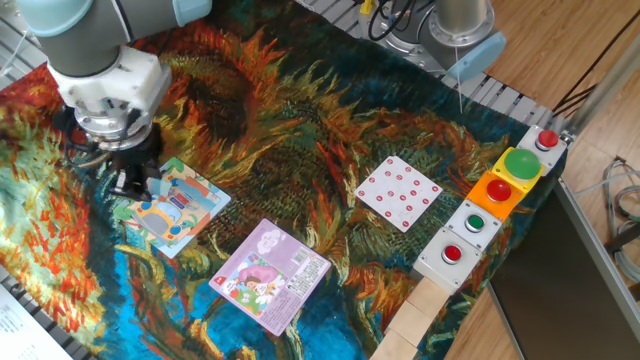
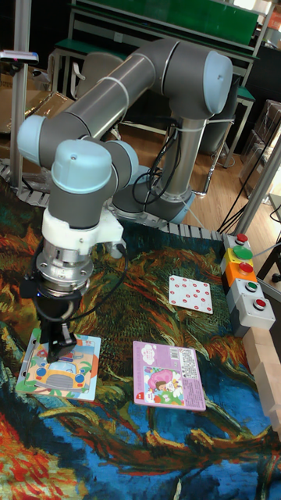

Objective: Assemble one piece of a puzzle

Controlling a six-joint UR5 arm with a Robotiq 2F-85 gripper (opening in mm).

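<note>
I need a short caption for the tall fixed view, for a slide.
UR5 gripper lowered onto the far edge of the puzzle, beside a purple-pink puzzle and a red-dotted white card.
</note>
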